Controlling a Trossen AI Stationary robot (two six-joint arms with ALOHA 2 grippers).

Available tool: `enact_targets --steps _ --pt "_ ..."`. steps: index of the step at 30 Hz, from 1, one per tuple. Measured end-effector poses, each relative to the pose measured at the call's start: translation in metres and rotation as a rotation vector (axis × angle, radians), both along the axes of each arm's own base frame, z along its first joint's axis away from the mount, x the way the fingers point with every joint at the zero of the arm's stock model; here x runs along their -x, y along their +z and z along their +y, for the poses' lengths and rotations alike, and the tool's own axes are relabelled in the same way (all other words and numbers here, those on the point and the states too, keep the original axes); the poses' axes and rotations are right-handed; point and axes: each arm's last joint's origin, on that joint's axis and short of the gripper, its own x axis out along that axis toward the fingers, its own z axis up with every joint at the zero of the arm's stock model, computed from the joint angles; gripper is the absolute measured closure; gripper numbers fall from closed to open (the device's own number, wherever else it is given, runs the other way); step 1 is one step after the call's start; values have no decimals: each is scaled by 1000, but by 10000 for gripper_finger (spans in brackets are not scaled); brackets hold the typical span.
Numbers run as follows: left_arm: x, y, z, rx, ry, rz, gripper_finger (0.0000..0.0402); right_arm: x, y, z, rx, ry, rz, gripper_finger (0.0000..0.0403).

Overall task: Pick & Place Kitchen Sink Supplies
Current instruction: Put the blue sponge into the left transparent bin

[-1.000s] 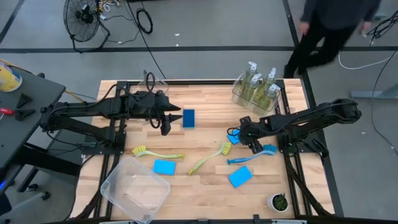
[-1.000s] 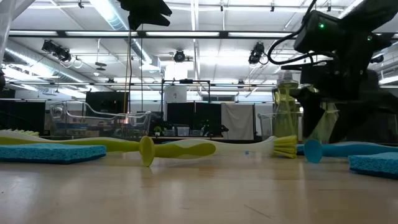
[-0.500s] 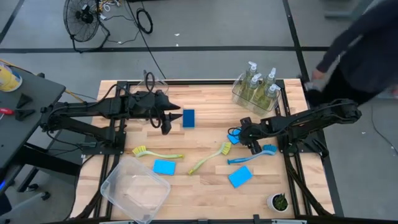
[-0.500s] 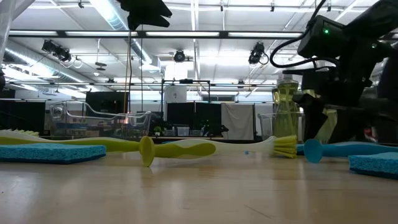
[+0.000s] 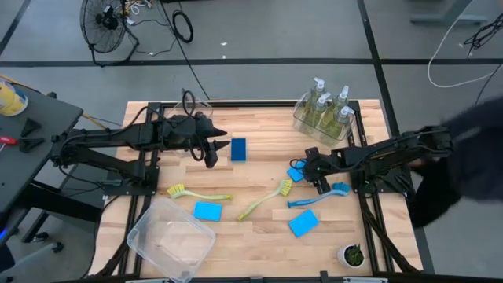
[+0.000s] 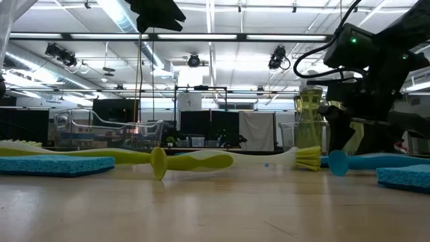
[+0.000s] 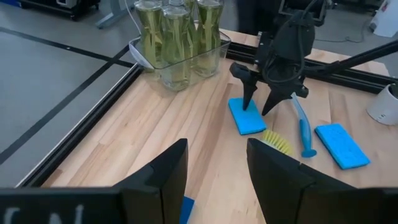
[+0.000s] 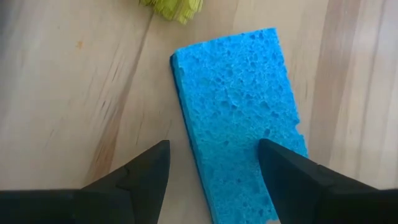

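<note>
- I see my right gripper [image 5: 302, 171] low over the counter [image 5: 259, 118], with its fingers [image 7: 249, 93] apart, one beside a blue sponge [image 8: 239, 112] and the other over it; they do not clamp it, and the sponge lies flat on the wood.
- In the right wrist view, this sponge fills part of the space between the two dark fingers, and some yellow-green bristles [image 8: 171, 9] are just beside its far end.
- My left gripper [image 5: 211, 149] waits above the far left part of the counter, fingers apart and holding nothing (a second blue sponge [image 5: 238, 148] lies just beside it).
- A blue dish brush [image 5: 318, 196] lies near the right gripper, on the side toward me, and a yellow-green dish brush [image 5: 266, 199] lies in the middle with its head close to the first sponge.
- Another yellow-green brush [image 5: 196, 192] lies on the left side, with a third blue sponge [image 5: 207, 211] just below it in the high view.
- A fourth blue sponge [image 5: 303, 223] lies near the front, right of the middle.
- Four soap pump bottles [image 5: 328, 106] stand upright together in a clear bin [image 5: 302, 119] at the far right corner.
- An empty clear bin [image 5: 171, 240] sits at the front left, and a small white pot with a plant [image 5: 351, 255] stands at the front right corner.
- A blurred dark figure [image 5: 464, 157] is beside the counter on the right.
</note>
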Motion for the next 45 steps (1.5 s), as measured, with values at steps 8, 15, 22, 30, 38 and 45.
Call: enact_targets --steps 8,15,22,30,38,45 --pt "0 0 0 -2 7 0 230 -2 1 -5 6 12 -18 156" --pt "0 0 0 -2 7 -1 230 -1 0 -12 14 -7 -18 156" --pt "0 0 0 -3 7 -1 230 -3 2 -19 27 -45 -48 156" --pt "0 0 0 -6 12 -1 230 -7 -5 -23 19 16 -27 156" --pt "0 0 0 -7 13 0 230 -9 -4 -23 35 20 -45 183" --pt "0 0 1 -13 26 0 230 -9 -5 -22 43 69 -39 272"
